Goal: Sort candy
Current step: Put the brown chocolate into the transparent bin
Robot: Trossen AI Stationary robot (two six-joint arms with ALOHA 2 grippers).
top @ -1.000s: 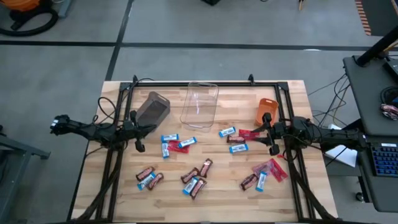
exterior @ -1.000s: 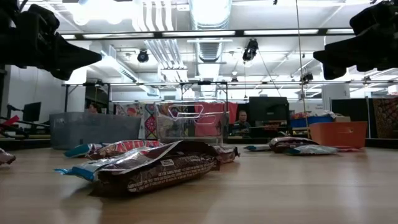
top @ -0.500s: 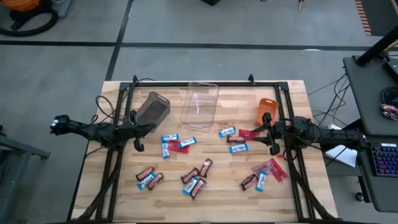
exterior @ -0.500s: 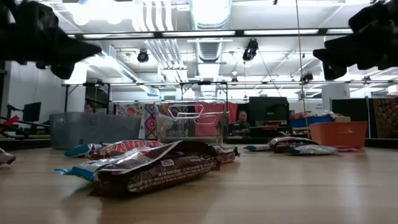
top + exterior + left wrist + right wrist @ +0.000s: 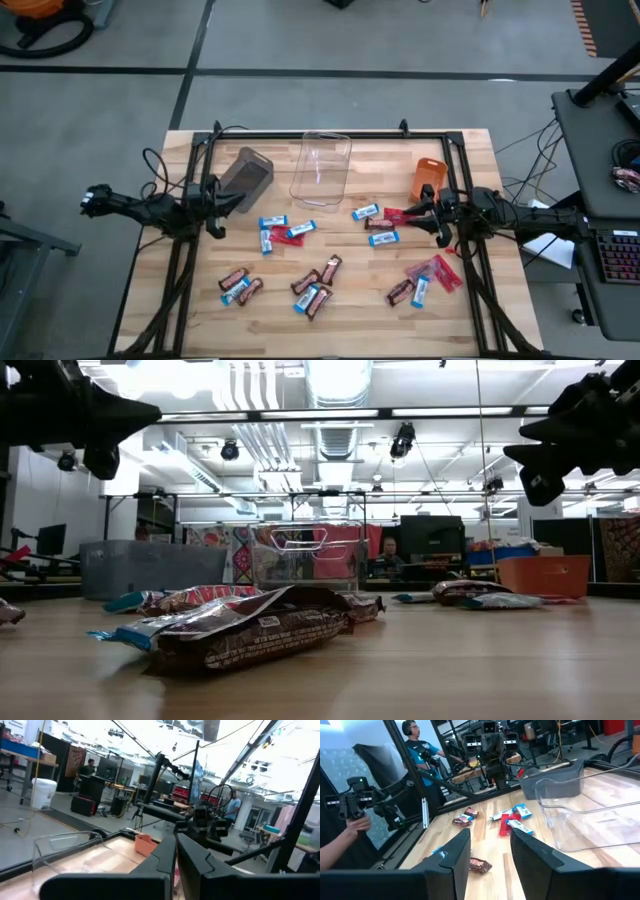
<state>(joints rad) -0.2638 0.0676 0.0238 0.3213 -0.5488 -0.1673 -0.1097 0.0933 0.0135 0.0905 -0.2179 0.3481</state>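
Candy [image 5: 313, 285] is scattered across the frame's lower middle, none sorted yet. The left gripper [image 5: 212, 213] is clenched empty at left; the right gripper [image 5: 432, 225], spread, is poised right. A first pick is judged next: a descent is required.

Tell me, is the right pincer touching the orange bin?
Apart. The low view shows the right pincer up in the air, with clear space between it and the orange bin on the table.

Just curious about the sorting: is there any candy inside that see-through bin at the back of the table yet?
No. The clear bin shows only bare wood through its walls; all the candy lies loose on the table.
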